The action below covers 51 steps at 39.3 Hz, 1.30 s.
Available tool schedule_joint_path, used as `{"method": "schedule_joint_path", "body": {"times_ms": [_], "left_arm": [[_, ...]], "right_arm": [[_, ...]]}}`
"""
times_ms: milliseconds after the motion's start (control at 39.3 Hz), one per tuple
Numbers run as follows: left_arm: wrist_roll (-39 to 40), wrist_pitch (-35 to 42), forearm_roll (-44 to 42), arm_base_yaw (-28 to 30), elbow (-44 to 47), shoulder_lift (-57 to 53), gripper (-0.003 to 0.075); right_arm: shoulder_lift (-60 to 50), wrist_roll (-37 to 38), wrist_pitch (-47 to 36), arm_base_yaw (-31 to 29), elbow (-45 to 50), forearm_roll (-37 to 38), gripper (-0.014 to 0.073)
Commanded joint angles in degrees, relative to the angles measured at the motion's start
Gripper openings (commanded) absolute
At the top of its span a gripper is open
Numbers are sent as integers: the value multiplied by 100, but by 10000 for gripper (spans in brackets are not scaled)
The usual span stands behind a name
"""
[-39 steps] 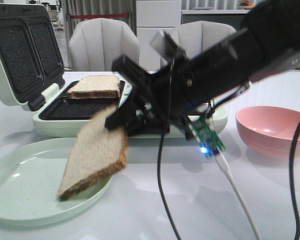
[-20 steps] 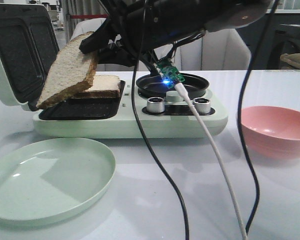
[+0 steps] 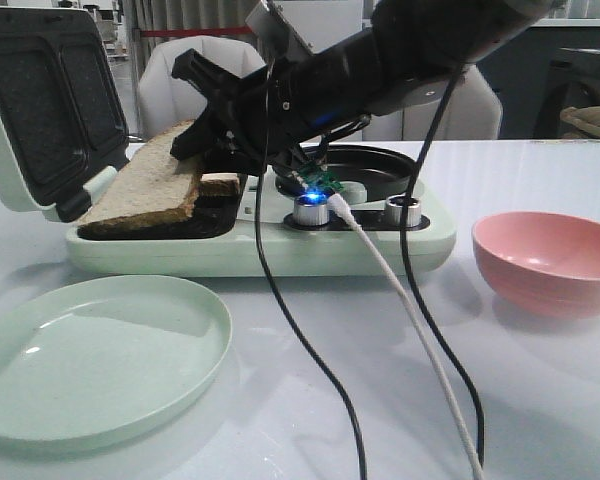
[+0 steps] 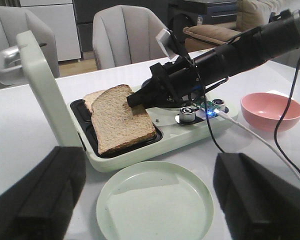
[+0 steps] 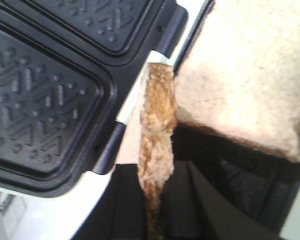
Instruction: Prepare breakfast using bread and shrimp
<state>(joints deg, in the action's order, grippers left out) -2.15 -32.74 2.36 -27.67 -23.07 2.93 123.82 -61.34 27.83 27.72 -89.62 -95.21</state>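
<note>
Laying the second slice [image 3: 145,185] beside the first slice [image 3: 220,183] in the sandwich maker [image 3: 250,235], the right gripper [image 3: 205,135] is pinching its far edge. Seen from the left wrist, the left fingers [image 4: 37,197] are hanging wide apart, empty, near the plate [image 4: 155,205]. Close up from the right wrist, the crust [image 5: 155,140] is sitting between closed fingers. Next move is probably releasing. No shrimp is showing.

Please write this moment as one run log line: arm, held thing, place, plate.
right claw: shut on second bread slice | slice: tilted beside first slice in sandwich maker | green plate: nothing on it | left claw: open
</note>
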Motion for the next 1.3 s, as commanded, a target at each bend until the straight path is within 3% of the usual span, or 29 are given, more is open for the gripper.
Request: {"method": "schedule_joint_path", "body": {"times_ms": [0, 127, 178, 356, 458, 585, 814, 916, 1119, 1272], "left_arm": [[35, 485, 67, -40, -156, 88, 582], [35, 485, 67, -40, -156, 88, 582], [35, 485, 67, -40, -156, 88, 582], [35, 485, 67, -40, -156, 88, 582], [35, 485, 67, -40, -156, 88, 582], [35, 485, 67, -40, -156, 88, 582], [35, 485, 67, -40, -156, 88, 582], [35, 485, 67, -40, -156, 88, 582], [35, 485, 67, -40, -156, 88, 582], [35, 485, 67, -40, -156, 88, 582]], "right_arm": [[-369, -90, 4, -14, -208, 141, 279], [-369, -90, 7, -14, -238, 454, 562], [-380, -90, 7, -14, -270, 594, 631], [-652, -54, -267, -14, -334, 1038, 604], [-948, 355, -340, -14, -334, 1670, 604], [-1388, 1380, -192, -20, -334, 3105, 604], [-2293, 3947, 719, -32, -334, 6668, 604], [-2702, 4788, 1050, -121, -328, 7743, 604], [-3439, 5592, 1583, -584, -123, 8703, 604], [-4090, 5955, 1405, -950, 641, 9284, 604]]}}
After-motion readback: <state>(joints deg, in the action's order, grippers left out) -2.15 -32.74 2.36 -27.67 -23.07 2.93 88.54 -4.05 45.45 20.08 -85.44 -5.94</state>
